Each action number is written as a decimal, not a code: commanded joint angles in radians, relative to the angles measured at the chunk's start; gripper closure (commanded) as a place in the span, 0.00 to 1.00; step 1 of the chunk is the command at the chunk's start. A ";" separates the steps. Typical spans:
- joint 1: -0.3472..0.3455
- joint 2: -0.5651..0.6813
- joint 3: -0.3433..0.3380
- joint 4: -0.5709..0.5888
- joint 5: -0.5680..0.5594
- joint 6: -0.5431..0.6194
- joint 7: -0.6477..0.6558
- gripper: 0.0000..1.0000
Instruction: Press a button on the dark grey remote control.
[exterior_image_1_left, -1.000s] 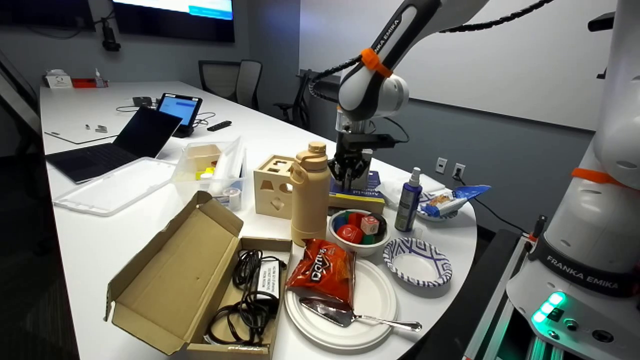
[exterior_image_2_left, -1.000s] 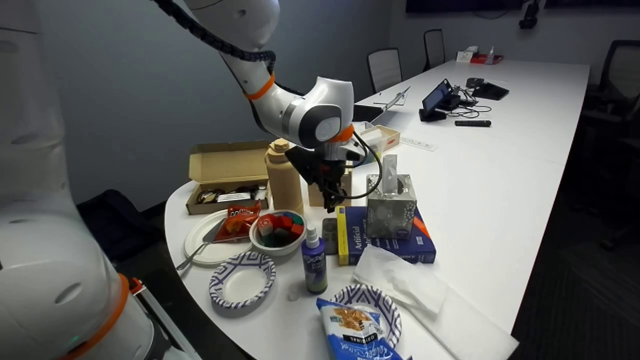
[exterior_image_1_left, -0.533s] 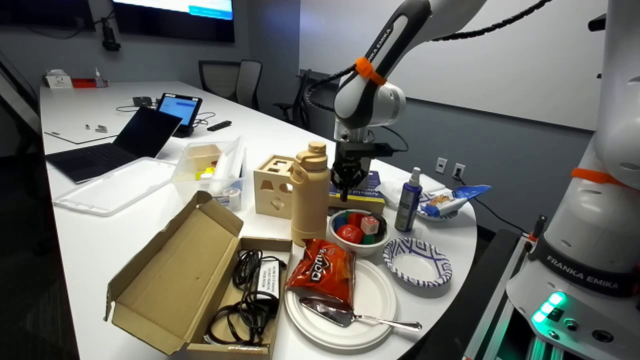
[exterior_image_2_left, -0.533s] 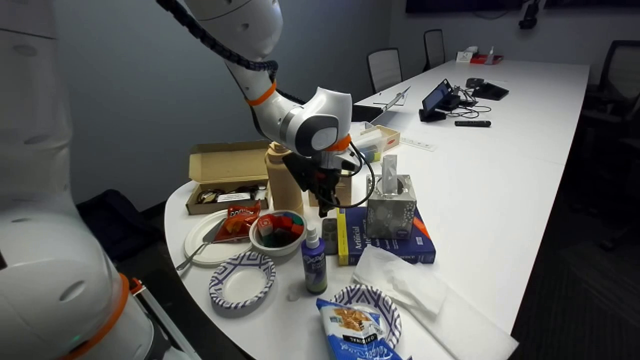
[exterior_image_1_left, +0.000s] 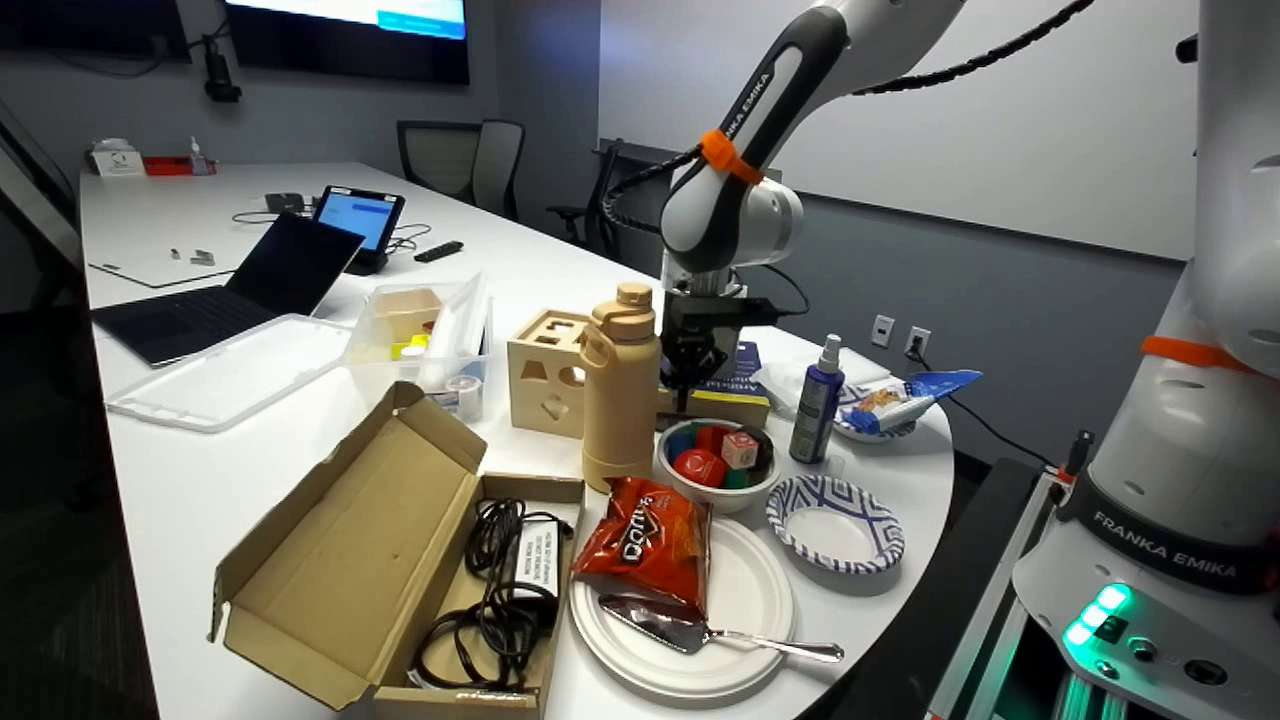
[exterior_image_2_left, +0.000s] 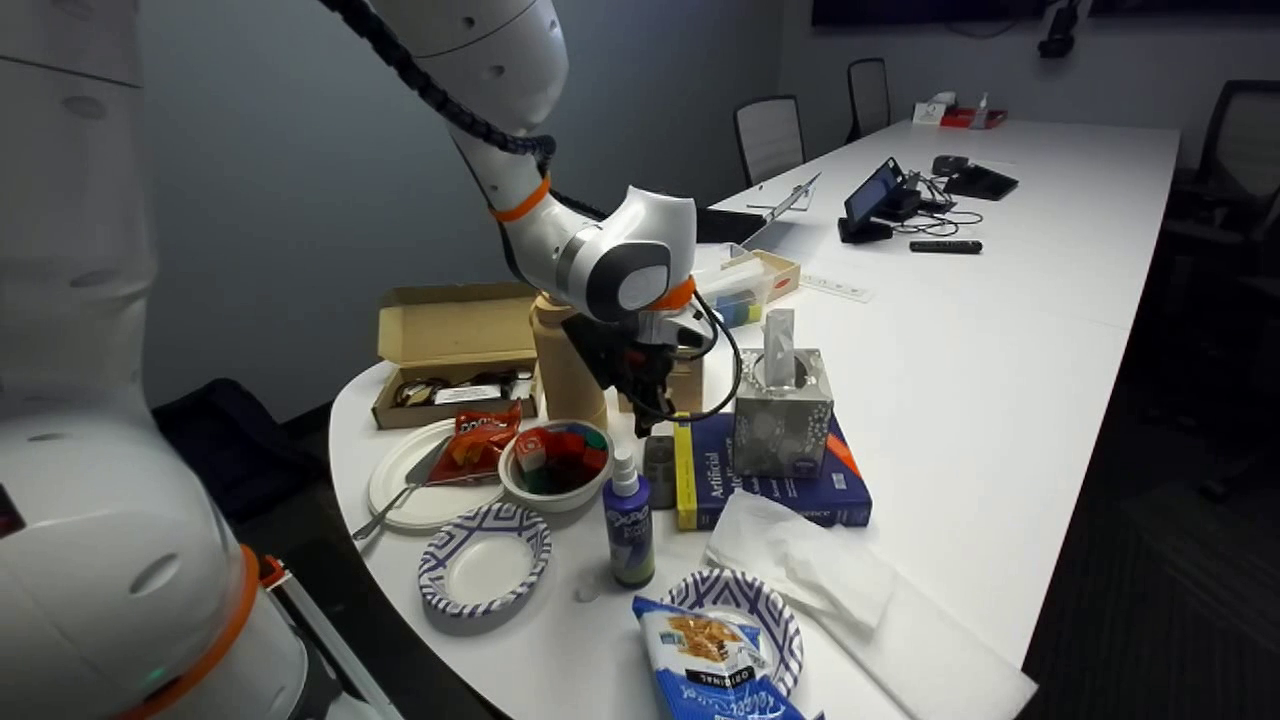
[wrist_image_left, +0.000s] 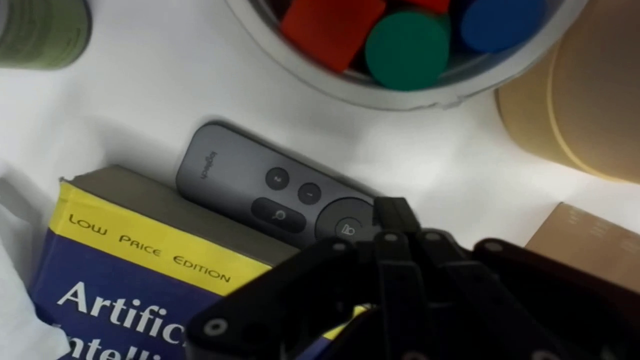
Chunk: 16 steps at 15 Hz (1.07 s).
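Close by the dark grey remote (wrist_image_left: 286, 196) — fingers (wrist_image_left: 395, 215) tight together, nothing between them — contact unclear.

Gripper (wrist_image_left: 397, 212) at lower edge, fingertips together, overlapping round pad (wrist_image_left: 342, 220) of remote (wrist_image_left: 235, 172); contact can't be told. Remote lies face up, slanted, between book (wrist_image_left: 125, 280) and bowl (wrist_image_left: 370, 96). Red, green, blue blocks (wrist_image_left: 407, 50) in bowl. Tan bottle (wrist_image_left: 590, 100) just beside bowl, right. Green bottle (wrist_image_left: 45, 35) upper left, cropped. White paper (wrist_image_left: 25, 310) lower left.
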 joint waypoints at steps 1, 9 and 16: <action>0.033 0.026 -0.030 0.018 -0.007 0.037 0.028 1.00; 0.044 0.058 -0.061 0.025 -0.009 0.041 0.031 1.00; 0.035 0.105 -0.052 0.051 0.010 0.048 0.009 1.00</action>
